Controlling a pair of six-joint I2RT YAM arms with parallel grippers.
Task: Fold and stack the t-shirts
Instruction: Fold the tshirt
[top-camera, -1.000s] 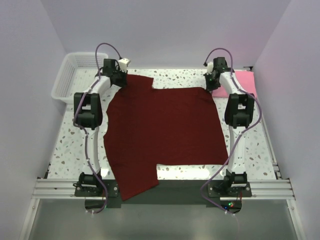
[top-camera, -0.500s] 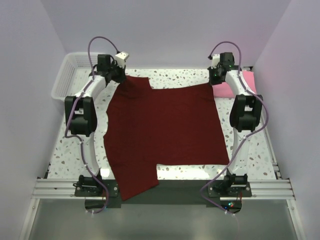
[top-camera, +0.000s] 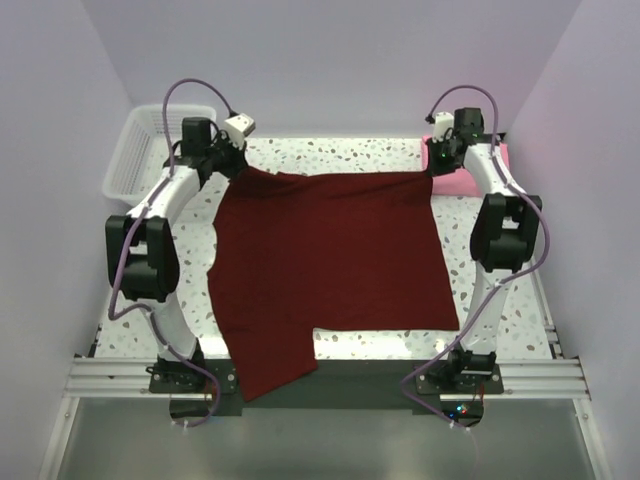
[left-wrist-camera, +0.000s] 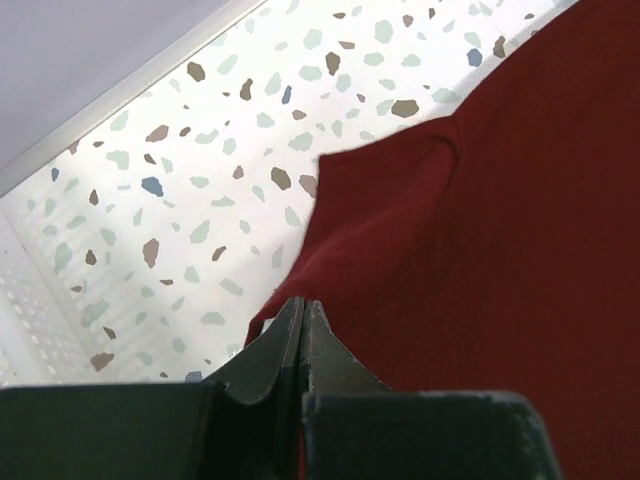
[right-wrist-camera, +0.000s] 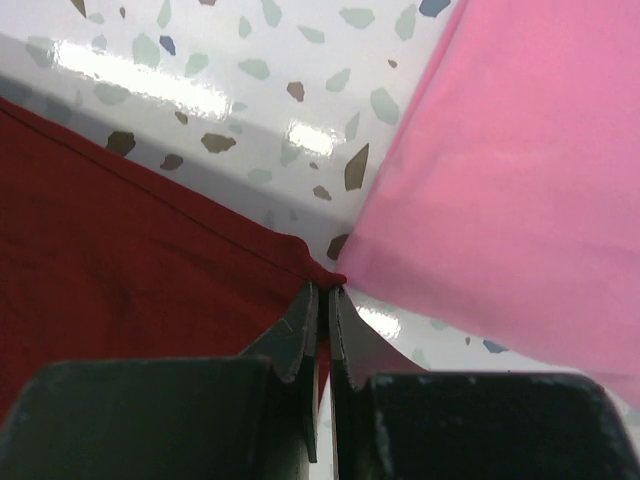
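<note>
A dark red t-shirt (top-camera: 325, 260) lies spread over the middle of the speckled table (top-camera: 350, 155), with one part hanging over the near edge. My left gripper (top-camera: 238, 166) is shut on the shirt's far left corner; the cloth (left-wrist-camera: 480, 200) shows pinched between the closed jaws (left-wrist-camera: 302, 305). My right gripper (top-camera: 432, 170) is shut on the far right corner, with the red hem (right-wrist-camera: 150, 250) clamped at the fingertips (right-wrist-camera: 322, 290). A folded pink t-shirt (top-camera: 470, 170) lies at the far right, partly below the right gripper, and fills the right of the right wrist view (right-wrist-camera: 510, 180).
A white plastic basket (top-camera: 145, 145) stands at the far left corner of the table, and its mesh shows in the left wrist view (left-wrist-camera: 35, 320). Walls close in the table on the left, back and right.
Both grippers have moved up with the shirt's corners, pulling its far edge straighter. The right gripper now hangs above the pink shirt's left edge.
</note>
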